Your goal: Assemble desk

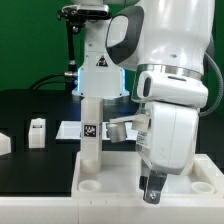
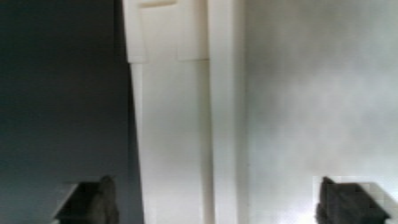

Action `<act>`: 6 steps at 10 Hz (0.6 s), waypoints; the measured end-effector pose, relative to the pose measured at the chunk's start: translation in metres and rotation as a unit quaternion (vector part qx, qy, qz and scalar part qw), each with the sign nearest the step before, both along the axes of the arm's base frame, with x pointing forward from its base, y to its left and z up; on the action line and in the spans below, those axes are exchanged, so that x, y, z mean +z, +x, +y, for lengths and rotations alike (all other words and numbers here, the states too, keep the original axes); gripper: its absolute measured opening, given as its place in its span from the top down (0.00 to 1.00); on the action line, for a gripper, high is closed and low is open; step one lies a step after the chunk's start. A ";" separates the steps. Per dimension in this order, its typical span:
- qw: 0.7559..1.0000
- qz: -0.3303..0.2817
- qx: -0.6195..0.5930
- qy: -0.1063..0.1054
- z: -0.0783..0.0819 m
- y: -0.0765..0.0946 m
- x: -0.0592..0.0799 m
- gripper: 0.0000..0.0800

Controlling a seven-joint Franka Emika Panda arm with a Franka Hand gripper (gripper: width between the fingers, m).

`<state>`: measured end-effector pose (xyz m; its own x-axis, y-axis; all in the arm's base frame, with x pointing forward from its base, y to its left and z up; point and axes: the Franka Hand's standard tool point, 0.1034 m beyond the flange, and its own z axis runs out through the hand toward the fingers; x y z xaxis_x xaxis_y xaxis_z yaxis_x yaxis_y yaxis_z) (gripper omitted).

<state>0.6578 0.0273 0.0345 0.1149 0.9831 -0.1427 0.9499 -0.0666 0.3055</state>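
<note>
Desk top (image 1: 120, 172) w/ 1 upright leg (image 1: 91, 128), 2 loose legs (image 1: 37, 131) (image 1: 3, 143).

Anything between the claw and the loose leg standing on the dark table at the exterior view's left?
Yes. The upright leg standing on the desk top appears to lie roughly between the claw and that loose leg, so a straight sweep may hit it. Nothing else visible.
</note>
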 end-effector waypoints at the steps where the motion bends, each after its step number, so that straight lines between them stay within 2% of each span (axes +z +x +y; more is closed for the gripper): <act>1: 1.000 0.009 -0.014 -0.007 -0.009 0.002 0.023 0.23; 2: 0.999 0.008 -0.031 -0.008 -0.017 0.005 0.048 0.20; 3: 0.998 0.004 -0.059 -0.003 -0.022 0.007 0.058 0.20; 4: 0.995 -0.009 -0.097 0.005 -0.026 0.019 0.069 0.19; 6: 0.989 -0.017 -0.143 0.019 -0.025 0.018 0.066 0.19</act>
<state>0.6754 0.0023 0.1003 0.3933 0.9143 -0.0972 0.8795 -0.3432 0.3298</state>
